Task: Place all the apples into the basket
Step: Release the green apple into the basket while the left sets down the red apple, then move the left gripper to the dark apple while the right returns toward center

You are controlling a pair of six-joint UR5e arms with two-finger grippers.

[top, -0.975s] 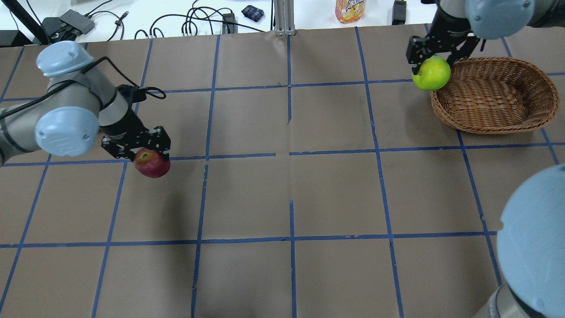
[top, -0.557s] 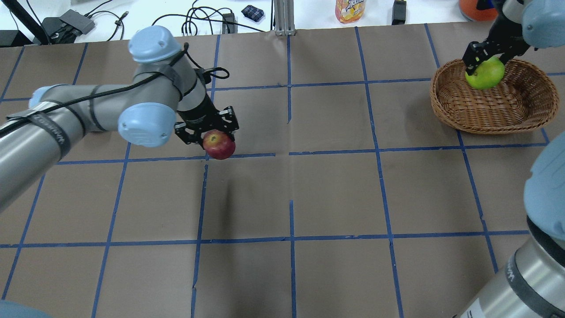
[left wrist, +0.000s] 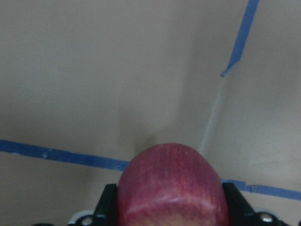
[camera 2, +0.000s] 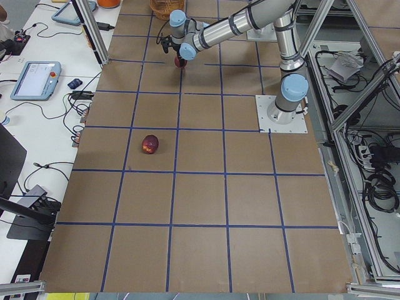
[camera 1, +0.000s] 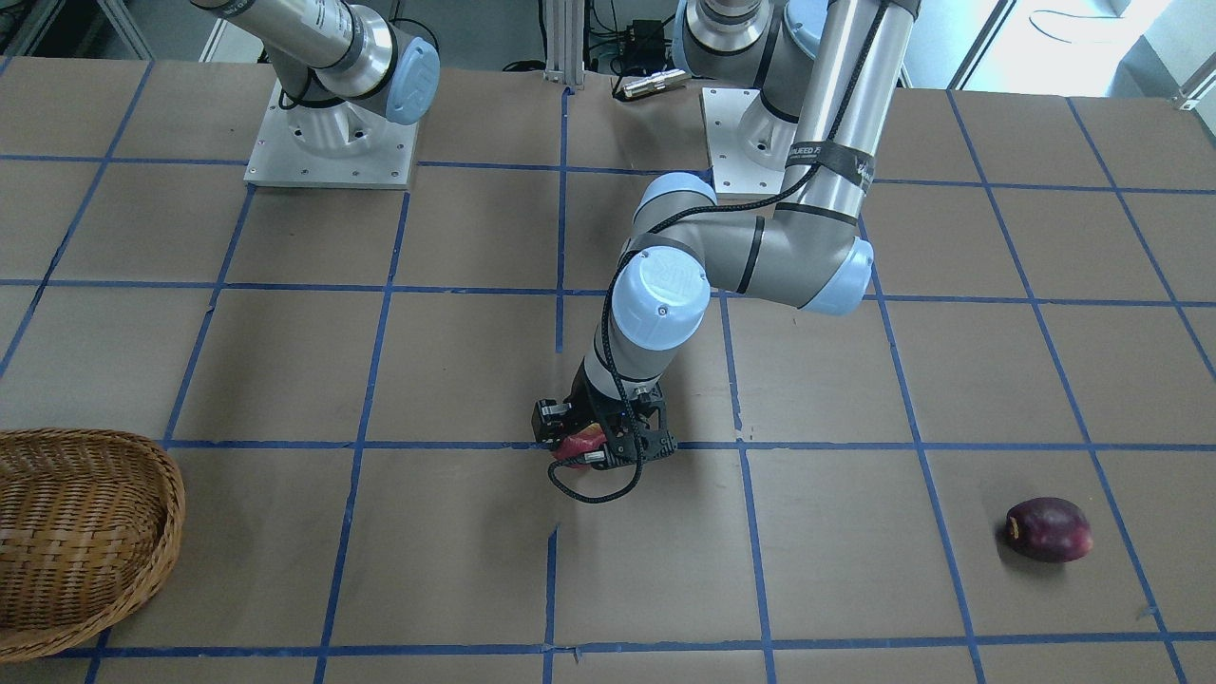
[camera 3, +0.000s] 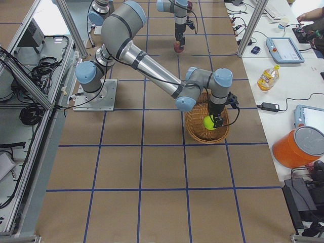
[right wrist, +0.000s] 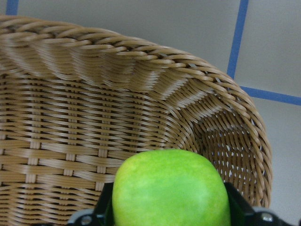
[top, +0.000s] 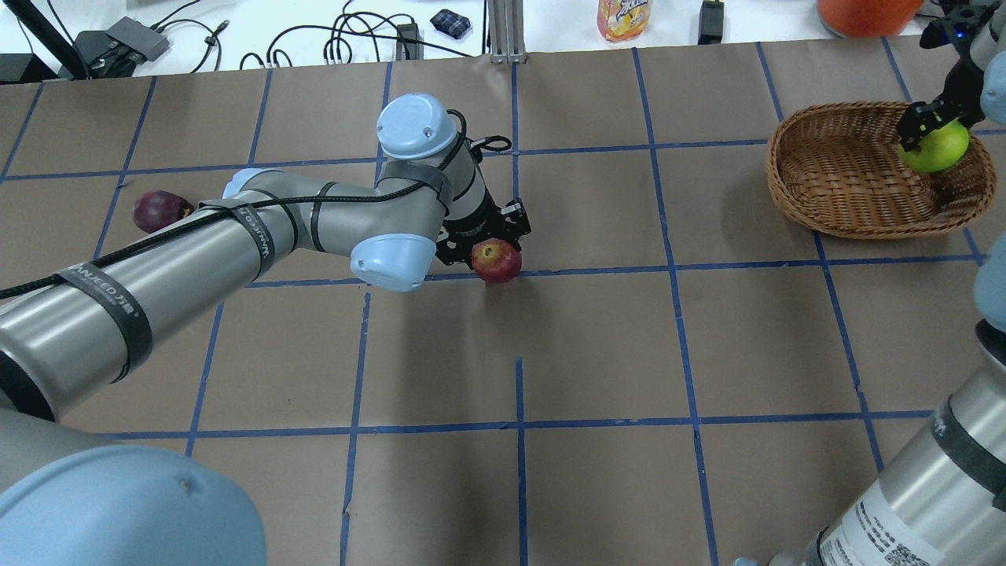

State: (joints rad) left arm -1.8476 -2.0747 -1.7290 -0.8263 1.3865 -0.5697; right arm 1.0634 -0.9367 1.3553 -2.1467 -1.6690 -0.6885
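Observation:
My left gripper [top: 489, 245] is shut on the red apple [top: 496, 262] and holds it just above the table's middle; the apple also shows in the left wrist view [left wrist: 171, 186] and the front view [camera 1: 579, 445]. My right gripper [top: 927, 134] is shut on the lime-green apple [top: 935, 148] over the right end of the wicker basket [top: 833, 169]; the apple [right wrist: 171, 188] hangs above the basket's woven floor [right wrist: 70, 141]. The dark maroon apple [top: 159, 211] lies on the table at the far left, also in the front view [camera 1: 1048, 529].
Brown paper with blue tape lines covers the table [top: 597, 346]. Cables, a drink bottle [top: 623, 17] and an orange container [top: 864, 12] lie beyond the far edge. My left arm's forearm [top: 196, 259] stretches across the table's left half.
My left gripper has carried the red apple rightward toward the table's middle, uncovering the maroon apple. My right gripper has moved the green apple from the basket's left rim to its right end.

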